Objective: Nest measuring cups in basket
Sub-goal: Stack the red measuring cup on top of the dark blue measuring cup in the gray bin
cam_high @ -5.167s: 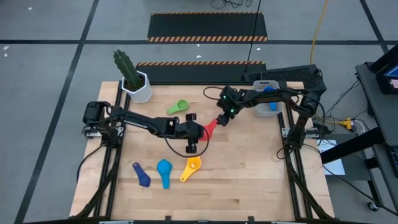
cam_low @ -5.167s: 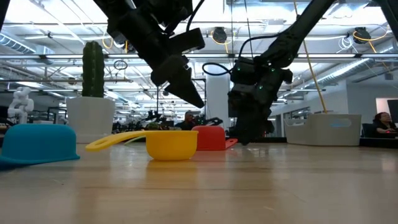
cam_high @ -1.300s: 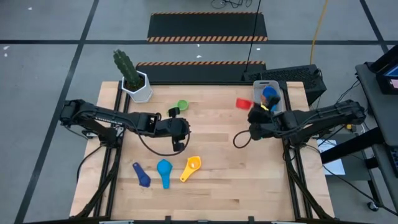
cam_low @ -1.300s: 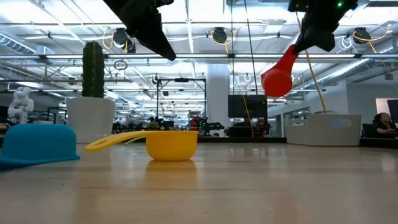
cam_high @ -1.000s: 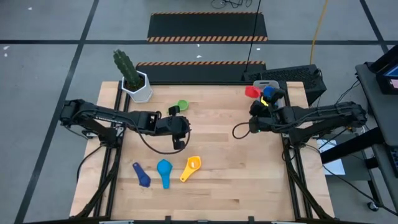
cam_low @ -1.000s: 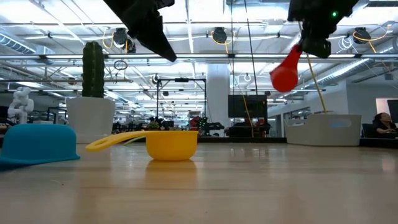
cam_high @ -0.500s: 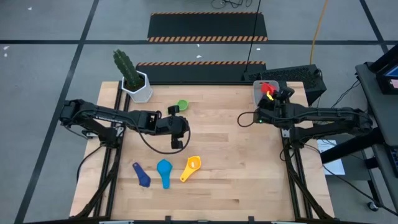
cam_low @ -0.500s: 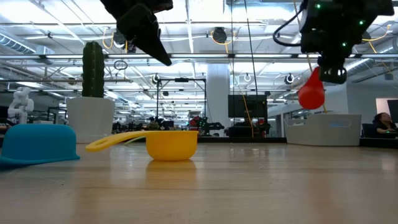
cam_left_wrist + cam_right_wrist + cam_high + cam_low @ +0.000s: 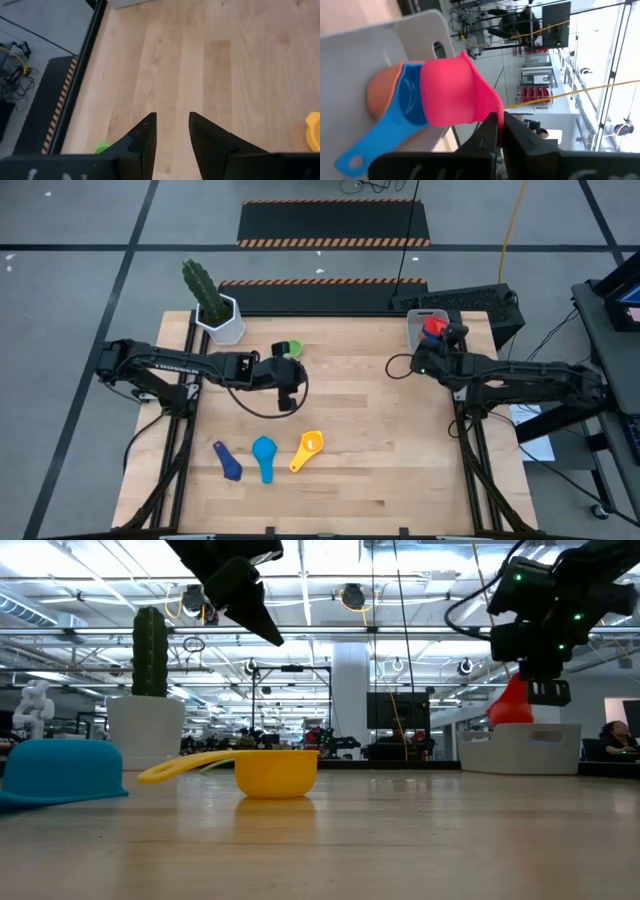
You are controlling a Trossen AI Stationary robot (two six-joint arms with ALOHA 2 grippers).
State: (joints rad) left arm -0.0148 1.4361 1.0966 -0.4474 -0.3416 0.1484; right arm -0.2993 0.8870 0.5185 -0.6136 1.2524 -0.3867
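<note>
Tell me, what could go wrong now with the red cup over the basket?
The right gripper pinches only the handle of the red cup, which hangs tilted above the blue cup in the basket. Let go like that, it might land crooked instead of nesting, or catch the basket's rim.

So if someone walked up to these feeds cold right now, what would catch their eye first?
Probably the red cup, pinched by its handle in the right gripper above the basket at the table's far right corner, where a blue cup and an orange one already sit. Then the left gripper, open and empty, mid-table by the green cup.
</note>
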